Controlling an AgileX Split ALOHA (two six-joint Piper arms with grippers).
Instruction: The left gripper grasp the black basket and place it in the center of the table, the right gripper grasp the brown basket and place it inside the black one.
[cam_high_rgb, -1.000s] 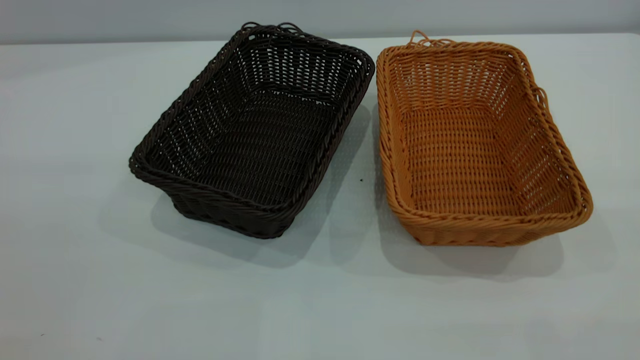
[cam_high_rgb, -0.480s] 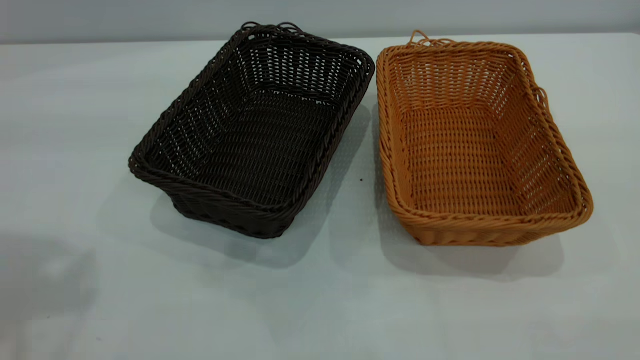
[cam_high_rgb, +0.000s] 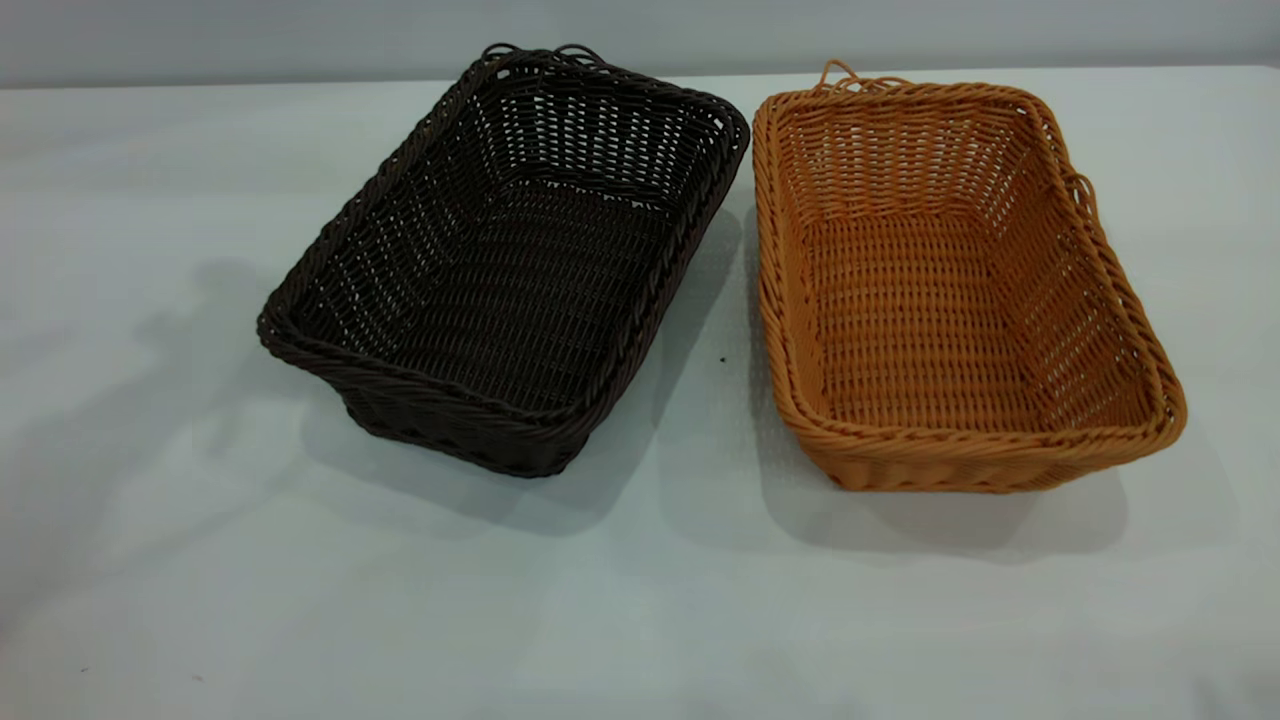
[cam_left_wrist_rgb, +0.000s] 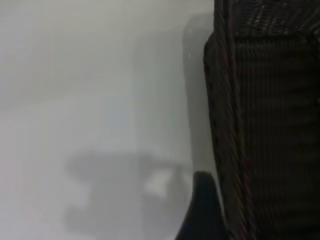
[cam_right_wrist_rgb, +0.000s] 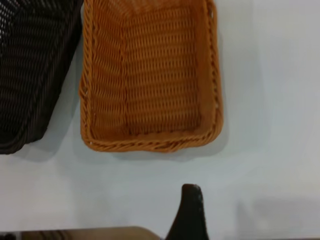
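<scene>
Approaching: the black basket (cam_left_wrist_rgb: 270, 125) is seen just beside the left gripper (cam_left_wrist_rgb: 202, 210), long axis alongside.
Jaws: opening cannot be told; nothing visibly held.

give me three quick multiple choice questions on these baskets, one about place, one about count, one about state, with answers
1. Where does the black basket sit relative to the brown basket in the exterior view?
A. to its left
B. inside it
C. stacked on top

2. How many baskets stand on the table?
A. one
B. two
C. three

3. What is the state of the brown basket?
A. tipped on its side
B. upright and empty
C. upright, holding the black one

Answers:
1. A: the two stand side by side, the dark one on the left.
2. B: only the dark and the orange-tan basket show.
3. B: its open mouth faces up and bare weave shows inside.
</scene>
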